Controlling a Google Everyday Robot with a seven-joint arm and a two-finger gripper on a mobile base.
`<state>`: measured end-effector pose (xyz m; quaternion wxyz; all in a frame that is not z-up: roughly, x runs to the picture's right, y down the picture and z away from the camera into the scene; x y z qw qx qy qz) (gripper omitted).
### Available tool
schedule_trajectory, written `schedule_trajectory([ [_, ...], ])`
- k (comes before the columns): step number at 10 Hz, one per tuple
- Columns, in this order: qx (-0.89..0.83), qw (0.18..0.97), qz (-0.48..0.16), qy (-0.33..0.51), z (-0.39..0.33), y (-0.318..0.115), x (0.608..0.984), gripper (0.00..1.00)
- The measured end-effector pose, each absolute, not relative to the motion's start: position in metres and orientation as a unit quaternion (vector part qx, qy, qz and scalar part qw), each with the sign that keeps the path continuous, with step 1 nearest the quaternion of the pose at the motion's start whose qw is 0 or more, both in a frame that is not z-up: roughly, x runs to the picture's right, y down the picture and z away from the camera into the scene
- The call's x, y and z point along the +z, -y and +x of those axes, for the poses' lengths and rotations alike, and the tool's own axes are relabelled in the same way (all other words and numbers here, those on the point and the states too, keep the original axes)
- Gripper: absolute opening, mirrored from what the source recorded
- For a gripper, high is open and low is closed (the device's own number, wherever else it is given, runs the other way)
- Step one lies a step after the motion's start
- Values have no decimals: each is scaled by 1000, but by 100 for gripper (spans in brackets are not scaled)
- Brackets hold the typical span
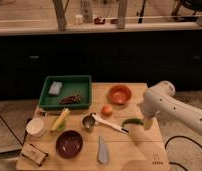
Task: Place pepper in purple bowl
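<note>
The small curved green pepper [131, 121] lies on the wooden table, right of centre. The purple bowl [69, 143] stands empty at the front left of the table. My gripper [148, 123] hangs from the white arm that comes in from the right. It is low over the table, just right of the pepper's end.
An orange bowl [119, 94], a round orange fruit [107, 110], a metal cup [88, 121] with a white utensil [110, 124], and a corn cob [60, 120] lie mid-table. A green tray [83, 85] is at the back left, with a white cup [35, 127], a packet [34, 153] and a grey tool [103, 150] near the front.
</note>
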<state>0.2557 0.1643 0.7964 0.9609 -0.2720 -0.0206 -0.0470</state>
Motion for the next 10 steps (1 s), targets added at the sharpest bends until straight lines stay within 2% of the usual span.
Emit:
schedule_trajectory([
  [10,-31,958,-282,42,265,-161,824,80],
])
